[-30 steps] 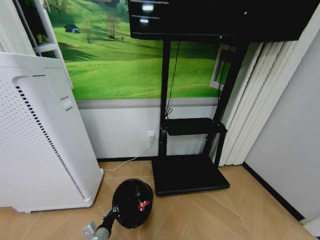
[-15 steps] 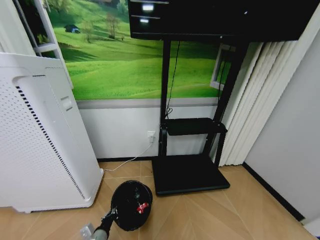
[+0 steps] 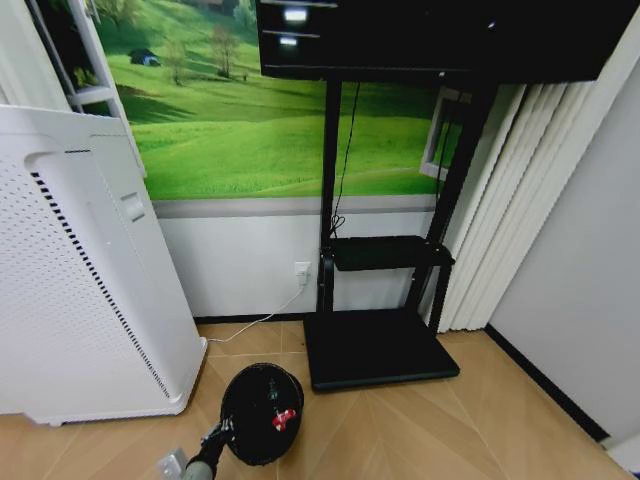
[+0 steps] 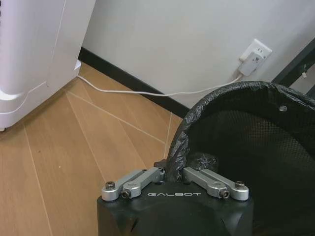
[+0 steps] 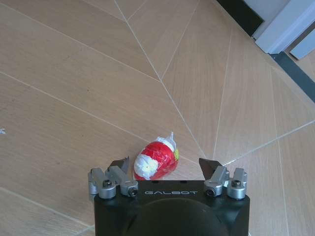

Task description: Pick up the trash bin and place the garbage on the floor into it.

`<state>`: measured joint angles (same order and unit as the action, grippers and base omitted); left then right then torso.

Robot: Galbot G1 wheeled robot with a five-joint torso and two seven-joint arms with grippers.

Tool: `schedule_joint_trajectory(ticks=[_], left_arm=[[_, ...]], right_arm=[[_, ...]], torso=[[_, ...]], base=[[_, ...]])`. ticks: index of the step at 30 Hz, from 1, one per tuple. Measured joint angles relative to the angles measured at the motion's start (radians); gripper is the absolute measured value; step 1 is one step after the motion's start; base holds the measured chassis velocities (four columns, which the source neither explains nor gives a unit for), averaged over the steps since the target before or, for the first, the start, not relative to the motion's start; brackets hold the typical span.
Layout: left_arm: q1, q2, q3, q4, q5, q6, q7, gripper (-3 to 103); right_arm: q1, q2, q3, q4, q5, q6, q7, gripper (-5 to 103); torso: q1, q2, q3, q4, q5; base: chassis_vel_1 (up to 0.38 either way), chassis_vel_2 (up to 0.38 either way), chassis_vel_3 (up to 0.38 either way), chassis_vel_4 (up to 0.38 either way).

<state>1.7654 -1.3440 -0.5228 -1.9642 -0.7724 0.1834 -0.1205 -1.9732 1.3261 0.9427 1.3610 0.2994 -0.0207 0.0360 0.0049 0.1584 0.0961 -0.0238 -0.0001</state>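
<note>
Beside the white perforated appliance (image 3: 80, 270), just off its lower front corner, the trash bin (image 3: 262, 412) hangs tilted with its mouth turned up toward the head camera, above the floor (image 3: 470, 420). A small red-and-white piece of garbage (image 3: 284, 419) lies inside it. The left gripper (image 4: 172, 178) has its fingers closed tight on the bin's rim, pinching the black liner bag folded over the mesh edge. Between the appliance and the black TV stand base (image 3: 378, 348), a white cable (image 4: 147, 93) runs along the baseboard up to a wall plug (image 4: 255, 55).

Well away from the appliance, the right gripper (image 5: 166, 165) hovers low over the parquet with its fingers spread wide and holding nothing. A red-and-white wrapper (image 5: 156, 159) lies on the boards between the two fingertips; whether either tip touches it is hard to judge from this angle.
</note>
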Motion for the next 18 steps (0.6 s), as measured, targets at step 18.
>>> schedule_joint_trajectory(ticks=[18], left_arm=[[0.004, 0.004, 0.003, 0.016, 0.030, -0.013, 0.051, 2]], right_arm=[[0.000, -0.068, -0.116, 0.024, 0.073, -0.054, 0.008, 90]], torso=[[0.000, 0.000, 0.000, 0.0001, 0.0000]], base=[[0.000, 0.000, 0.000, 0.000]])
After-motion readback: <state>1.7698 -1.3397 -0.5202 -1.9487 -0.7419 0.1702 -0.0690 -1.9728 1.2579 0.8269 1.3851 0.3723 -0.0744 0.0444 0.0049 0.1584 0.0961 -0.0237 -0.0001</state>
